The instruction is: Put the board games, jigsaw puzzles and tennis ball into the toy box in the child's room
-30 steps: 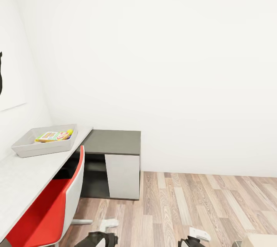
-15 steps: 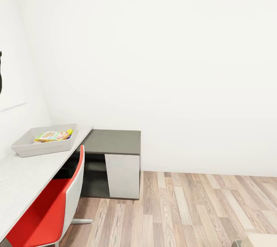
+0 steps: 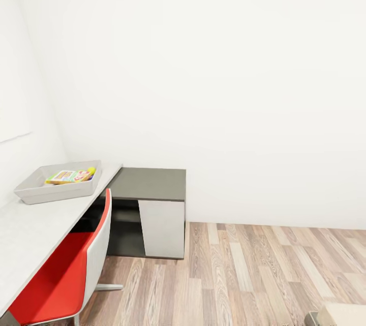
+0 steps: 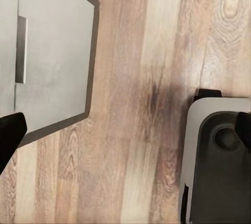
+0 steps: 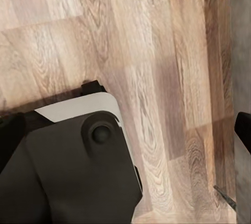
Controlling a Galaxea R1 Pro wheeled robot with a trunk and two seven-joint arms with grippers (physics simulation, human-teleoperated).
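Several toys already lie in the toy box (image 3: 57, 189) at far left on the white table (image 3: 30, 239): a colourful game box (image 3: 65, 177) and the tennis ball (image 3: 91, 170). Right of it come the red chair (image 3: 66, 275), the dark-grey unit (image 3: 150, 184), then bare floor (image 3: 254, 275) and a beige bed corner (image 3: 341, 314). Each wrist view shows dark fingertips wide apart over floorboards with nothing between them. Judging from this, the robot should turn right toward the bed, arms tucked.
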